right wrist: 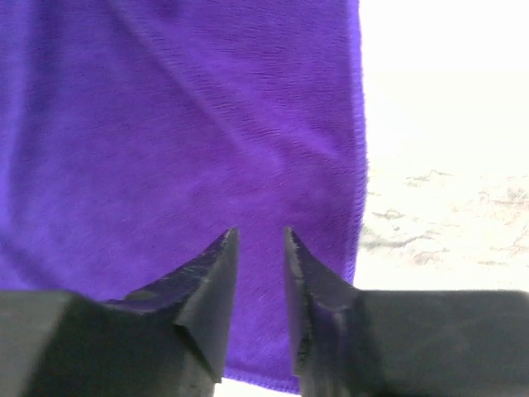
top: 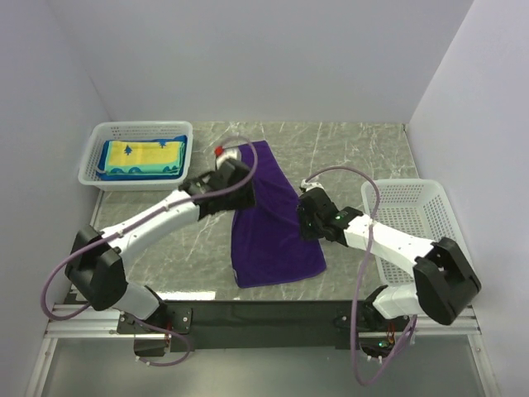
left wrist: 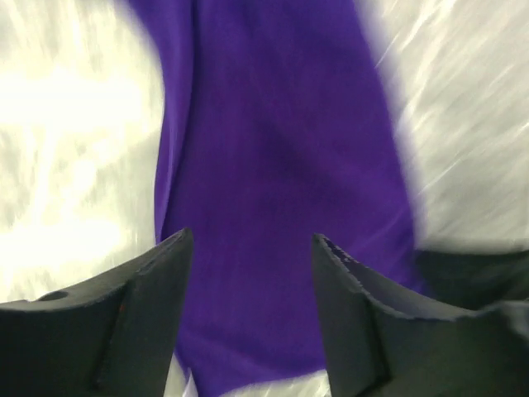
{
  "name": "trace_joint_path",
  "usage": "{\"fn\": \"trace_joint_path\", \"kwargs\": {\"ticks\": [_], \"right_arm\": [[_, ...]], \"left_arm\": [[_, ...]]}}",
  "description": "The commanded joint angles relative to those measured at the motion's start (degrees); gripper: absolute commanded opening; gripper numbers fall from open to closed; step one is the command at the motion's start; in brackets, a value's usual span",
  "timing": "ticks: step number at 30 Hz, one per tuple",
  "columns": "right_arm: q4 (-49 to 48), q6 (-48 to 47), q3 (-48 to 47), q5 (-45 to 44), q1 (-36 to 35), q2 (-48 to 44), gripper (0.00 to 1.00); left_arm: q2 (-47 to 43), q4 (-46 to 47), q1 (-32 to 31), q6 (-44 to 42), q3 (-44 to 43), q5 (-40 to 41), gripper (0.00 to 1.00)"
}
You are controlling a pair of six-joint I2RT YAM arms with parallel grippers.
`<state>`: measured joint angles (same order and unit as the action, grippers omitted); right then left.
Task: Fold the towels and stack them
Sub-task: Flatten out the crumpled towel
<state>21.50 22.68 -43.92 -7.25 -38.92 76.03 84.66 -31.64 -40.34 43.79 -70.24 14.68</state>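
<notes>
purple towel (top: pixel 273 227) is lying lengthwise on the marble table (top: pixel 364 153), mid-table btwn the two arms, running from the far centre toward the near edge. left gripper (top: pixel 218 184) is hovering over its far-left part w/ jaws spread wide. in the left wrist view the left gripper (left wrist: pixel 252 240) is framing purple cloth (left wrist: pixel 281 165) and gripping nothing, though that view is blurry. right gripper (top: pixel 307 212) is sitting at the towel's right edge, abt halfway down. in the right wrist view the right gripper (right wrist: pixel 260 236) is showing only a narrow slit, w/ the purple towel (right wrist: pixel 165 149) under the tips. nothing is looking pinched.

prob reason for the setup: one arm is taking each long side so the cloth can be lifted evenly and folded w/o skewing. that's my read, not seen.

towel is looking mostly flat and single-layer at the near end, and narrower and a bit rumpled toward the far end. soft creases are crossing the weave, and the right hem is running fairly straight.

yellow towel (top: pixel 142 151) is already sitting folded in the left basket (top: pixel 140 126). right basket (top: pixel 438 207) is standing beside the right arm.
</notes>
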Motion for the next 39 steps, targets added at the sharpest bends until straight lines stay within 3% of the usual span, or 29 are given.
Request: {"fn": "trace_joint_path", "kwargs": {"ticks": [1, 8, 19, 22, 29, 34, 39], "right_arm": [[-1.55, -0.27, -1.43, 0.3, 1.12, 2.98, 0.31], [-0.85, 2.28, 3.31, 0.22, 1.12, 2.11, 0.29], [5.22, 9.66, 10.52, 6.35, 0.51, -2.54, 0.3], [7.76, 13.79, 12.63, 6.98, -1.94, -6.06, 0.3], [13.92, 24.42, 14.83, 8.48, -15.83, -12.13, 0.3], [16.38, 20.05, 8.78, 2.08, -16.02, -16.61, 0.31], [11.13, 6.11, -1.07, -1.02, -7.07, -15.49, 0.32]], "left_arm": [[-0.2, -1.32, -3.07, 5.68, 7.82, -1.75, 0.61], [0.15, 0.7, -9.14, 8.85, 18.1, -2.55, 0.55], [0.33, -2.1, -9.5, 12.72, 26.9, -4.31, 0.47], [-0.81, -3.34, -9.5, 14.47, 28.74, -4.39, 0.46], [-8.44, -8.7, -9.5, 19.4, 32.35, -2.9, 0.47], [-15.74, -14.32, -9.41, 21.51, 31.66, -0.27, 0.47], [-19.62, -15.3, -7.83, 19.59, 26.48, 2.81, 0.55]]}}
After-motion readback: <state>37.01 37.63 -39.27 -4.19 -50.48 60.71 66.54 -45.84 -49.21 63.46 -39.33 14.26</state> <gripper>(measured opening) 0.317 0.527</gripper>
